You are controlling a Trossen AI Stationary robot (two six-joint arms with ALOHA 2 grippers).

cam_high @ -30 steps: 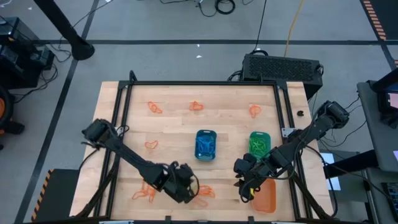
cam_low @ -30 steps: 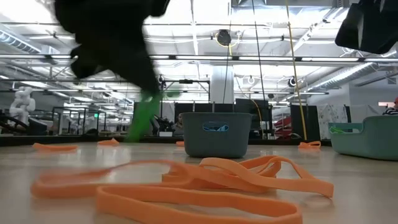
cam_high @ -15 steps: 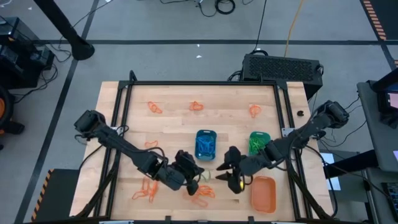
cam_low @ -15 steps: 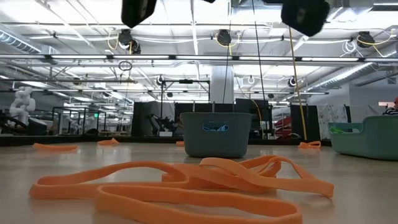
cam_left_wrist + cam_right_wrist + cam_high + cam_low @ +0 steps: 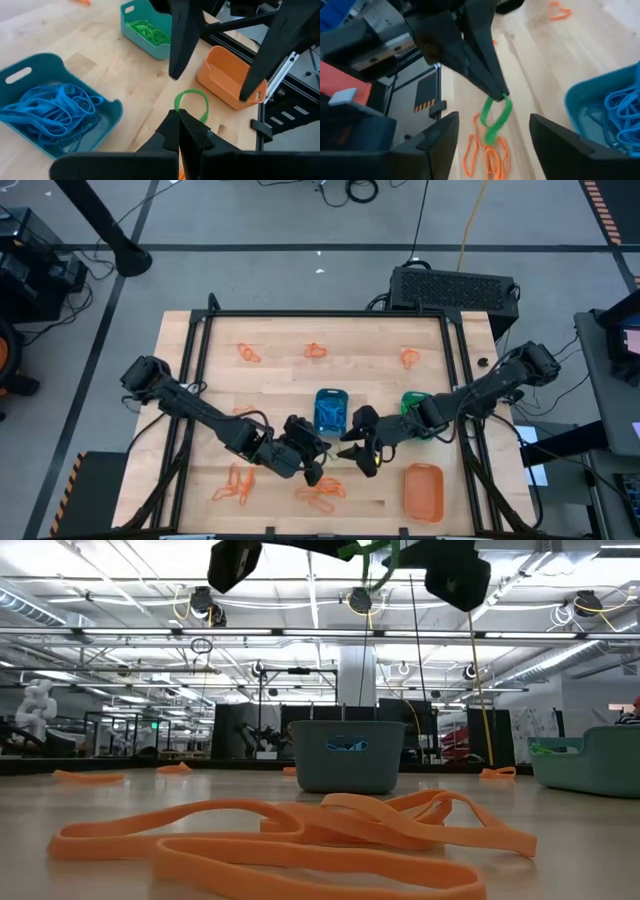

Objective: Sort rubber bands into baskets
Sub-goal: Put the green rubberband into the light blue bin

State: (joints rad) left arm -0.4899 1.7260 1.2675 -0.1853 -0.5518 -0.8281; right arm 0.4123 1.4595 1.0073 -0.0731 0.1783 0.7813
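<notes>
My left gripper (image 5: 178,117) is shut on a green rubber band (image 5: 192,101), held up over the table in front of the blue basket (image 5: 331,412). My right gripper (image 5: 354,452) faces it, open, with a finger on each side of the band (image 5: 495,117) and touching nothing. The blue basket (image 5: 45,110) holds blue bands and the teal basket (image 5: 147,27) holds green ones. The orange basket (image 5: 423,490) stands near the front right. Orange rubber bands (image 5: 320,492) lie loose on the wood. My left gripper pinches one end of the green band's loop (image 5: 504,98) between its two shut fingertips. The fingers slant downward, coming from the table's left. The rest of the loop hangs slack below and beyond the tips, clear of the table.
More orange bands lie at the far side (image 5: 248,352) (image 5: 315,350) (image 5: 410,358) and at the front left (image 5: 232,485). In the low view a tangle of orange bands (image 5: 300,840) fills the foreground. A black frame (image 5: 320,313) rims the table.
My left gripper has risen from the table near the front edge and carried the green band up and toward the far right, lifting it clear. My right gripper has swung from over the orange basket toward the table's left, up to the band.
</notes>
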